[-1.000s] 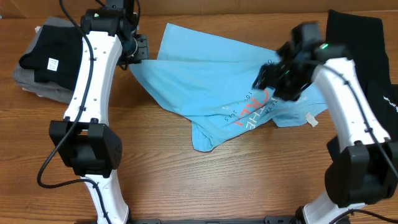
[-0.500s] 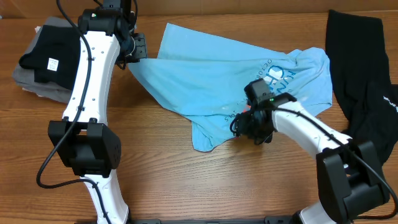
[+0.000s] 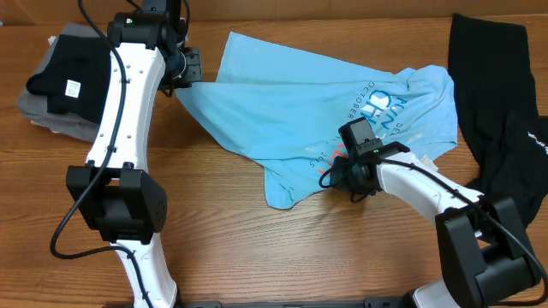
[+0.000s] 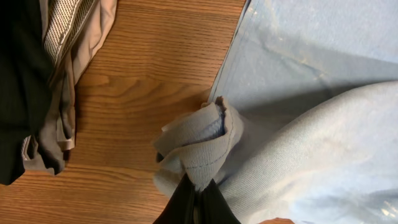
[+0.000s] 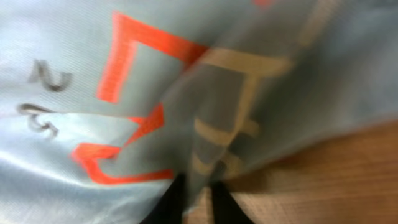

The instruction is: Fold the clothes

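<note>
We start with the wooden table (image 3: 257,248), which carries everything here. The largest cloth on it is the light blue shirt (image 3: 282,111). It lies open and rumpled across the middle, print side up, not yet folded. Its long axis runs from the far left corner across to the right, where the white lettering (image 3: 381,107) sits. A loose flap hangs toward the near edge.

At the far right lies the black garment (image 3: 492,94), stretched lengthwise from the far side toward the near side, apart from the shirt. At the far left sits a stack (image 3: 56,81), a black piece on grey, just beside the left arm.

The left gripper (image 3: 190,70) is at the shirt's far left corner. In its wrist view, the jaws are pinched tight on a bunched bit of hem, lifted high off the wood. The right gripper (image 3: 336,178) is at the shirt's near edge, about mid-length, by the red letters. Its wrist view is blurred, but we read a fold of blue cloth running down between two jaws drawn close, so we judge it clamped on that edge.

So the shirt lies between the two holds. From the right gripper, most of the body spreads away toward the far side and to the left. From the left gripper, it trails off to the right. We judge the next move to be a pull apart along that long axis to flatten the cloth. The black garment is nearer the right arm.
</note>
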You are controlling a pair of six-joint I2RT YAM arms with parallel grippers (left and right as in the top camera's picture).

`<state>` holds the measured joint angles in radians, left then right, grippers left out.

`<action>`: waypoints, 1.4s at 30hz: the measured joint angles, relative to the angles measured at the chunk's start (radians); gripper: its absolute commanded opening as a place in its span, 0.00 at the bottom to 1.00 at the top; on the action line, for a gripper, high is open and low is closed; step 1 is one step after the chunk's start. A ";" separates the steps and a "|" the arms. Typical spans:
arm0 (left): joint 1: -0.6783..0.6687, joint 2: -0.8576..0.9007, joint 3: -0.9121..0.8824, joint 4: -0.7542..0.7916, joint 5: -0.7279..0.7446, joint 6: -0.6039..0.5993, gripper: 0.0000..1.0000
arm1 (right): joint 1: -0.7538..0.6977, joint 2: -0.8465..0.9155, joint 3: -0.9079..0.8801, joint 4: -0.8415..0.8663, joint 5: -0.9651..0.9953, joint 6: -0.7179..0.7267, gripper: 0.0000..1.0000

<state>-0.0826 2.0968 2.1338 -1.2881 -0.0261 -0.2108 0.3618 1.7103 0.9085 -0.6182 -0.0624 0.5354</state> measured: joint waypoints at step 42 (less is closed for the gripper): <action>0.037 0.000 0.000 -0.121 -0.025 0.000 0.04 | -0.250 -0.150 0.324 -0.516 -0.240 -0.390 0.49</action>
<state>-0.0460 2.0964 2.1338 -1.4094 -0.0513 -0.2108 0.1116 1.5600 1.2327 -1.1339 -0.3027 0.1452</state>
